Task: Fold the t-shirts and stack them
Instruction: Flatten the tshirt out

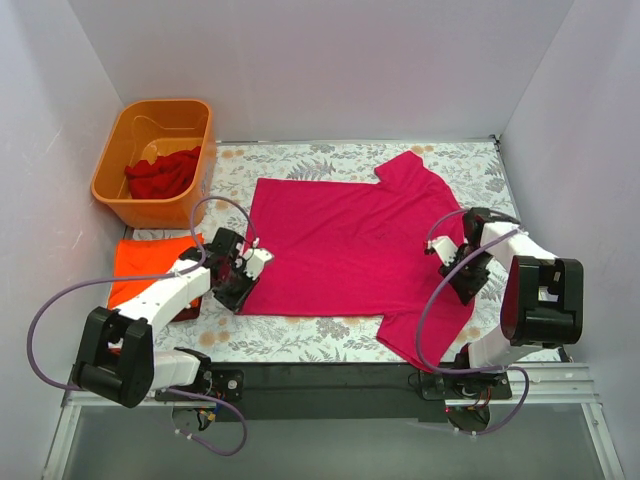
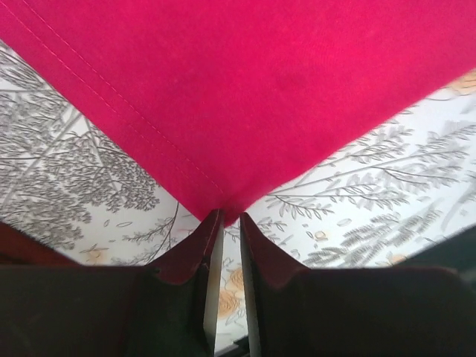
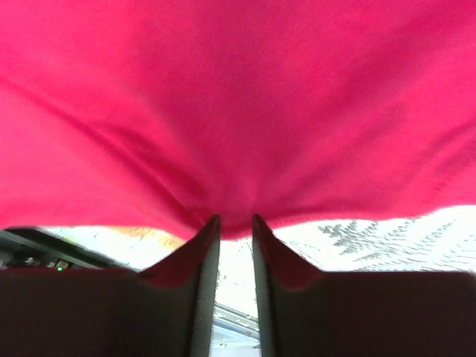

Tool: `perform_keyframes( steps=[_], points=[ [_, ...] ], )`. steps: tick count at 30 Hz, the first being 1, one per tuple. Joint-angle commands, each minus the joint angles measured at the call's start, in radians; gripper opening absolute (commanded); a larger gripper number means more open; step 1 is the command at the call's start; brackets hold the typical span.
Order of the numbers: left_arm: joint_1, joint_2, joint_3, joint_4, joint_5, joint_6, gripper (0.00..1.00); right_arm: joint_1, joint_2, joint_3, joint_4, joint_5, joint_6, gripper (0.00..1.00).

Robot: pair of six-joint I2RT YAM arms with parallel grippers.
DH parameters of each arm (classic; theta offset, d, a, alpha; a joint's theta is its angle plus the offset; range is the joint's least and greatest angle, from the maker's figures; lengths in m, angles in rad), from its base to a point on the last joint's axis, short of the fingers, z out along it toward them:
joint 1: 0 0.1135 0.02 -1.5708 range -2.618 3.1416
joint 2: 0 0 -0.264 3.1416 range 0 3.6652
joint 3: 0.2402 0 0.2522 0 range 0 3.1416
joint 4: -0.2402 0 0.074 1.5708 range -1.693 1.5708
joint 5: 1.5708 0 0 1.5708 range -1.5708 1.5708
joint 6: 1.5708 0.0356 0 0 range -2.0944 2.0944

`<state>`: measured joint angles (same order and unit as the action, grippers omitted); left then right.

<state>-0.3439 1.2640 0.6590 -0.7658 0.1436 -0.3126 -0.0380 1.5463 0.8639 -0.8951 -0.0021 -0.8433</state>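
Note:
A magenta-pink t-shirt (image 1: 345, 250) lies spread flat on the leaf-patterned table cover, collar to the right. My left gripper (image 1: 246, 272) is slightly open at its near-left hem corner (image 2: 229, 208), low on the cover. My right gripper (image 1: 452, 262) is partly open at the shirt's right edge near the near sleeve, and the cloth (image 3: 238, 149) puckers toward the fingertips (image 3: 212, 227). A folded bright orange t-shirt (image 1: 148, 262) lies at the left, partly under my left arm. A deep red t-shirt (image 1: 163, 175) lies bunched inside the tub.
The rigid orange plastic tub (image 1: 118, 190) stands at the back left. White walls close in the left, back and right. The table's front edge with a black strip (image 1: 330, 385) runs between the arm bases.

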Motion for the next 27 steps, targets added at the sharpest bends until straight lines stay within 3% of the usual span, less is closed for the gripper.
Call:
perform_keyframes(
  steps=[1,6,11,20,27],
  points=[
    [0.006,-0.045,0.157,-0.082,0.085,0.040,0.15,-0.013,-0.014,0.157,-0.106,-0.153,-0.059,0.33],
    [0.006,0.087,0.416,0.046,0.120,0.003,0.20,-0.013,0.089,0.424,-0.147,-0.279,-0.008,0.36],
    [0.023,0.425,0.670,0.160,0.048,-0.117,0.19,-0.014,0.270,0.656,-0.117,-0.286,0.082,0.29],
    [0.106,0.805,1.141,0.258,0.080,-0.237,0.18,-0.017,0.605,1.173,-0.035,-0.325,0.187,0.25],
    [0.114,1.021,1.327,0.295,0.059,-0.252,0.18,-0.017,0.819,1.367,0.033,-0.276,0.197,0.23]
  ],
)
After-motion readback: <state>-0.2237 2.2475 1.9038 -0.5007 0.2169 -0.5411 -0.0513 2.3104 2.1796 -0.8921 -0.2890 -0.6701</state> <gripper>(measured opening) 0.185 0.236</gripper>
